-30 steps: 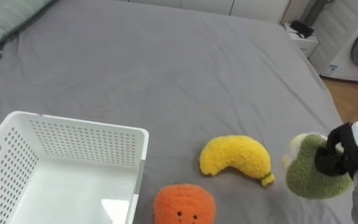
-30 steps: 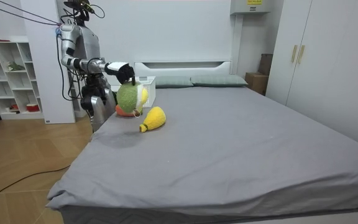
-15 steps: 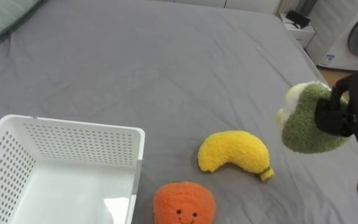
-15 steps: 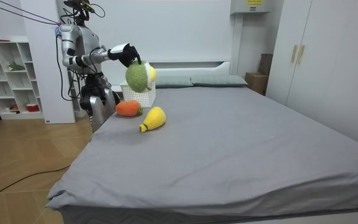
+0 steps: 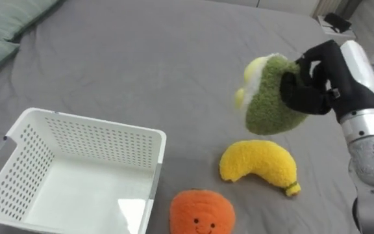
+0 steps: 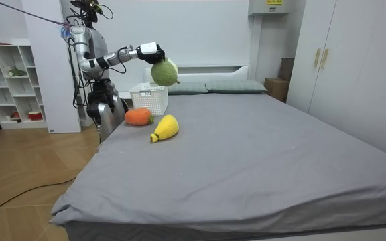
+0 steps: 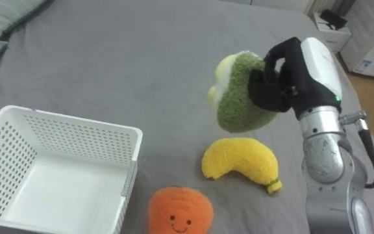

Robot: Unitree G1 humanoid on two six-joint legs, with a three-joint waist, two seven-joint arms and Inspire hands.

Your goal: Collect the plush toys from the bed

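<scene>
- Two grey-green pillows [image 6: 236,86] lying side by side.
- White wardrobe [image 6: 354,67] at the room view's right, brown box [image 6: 277,87] just beside it.
- White shelf unit [image 6: 9,80] standing on wooden floor [image 6: 25,174].

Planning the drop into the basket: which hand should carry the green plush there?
Right: the right hand grips the green plush, held up over the bed, to the right of the white basket.

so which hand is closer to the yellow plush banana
Right. The right hand, curled round the green plush toy, hangs in the air above the yellow plush banana; where the left hand is cannot be told.
</scene>
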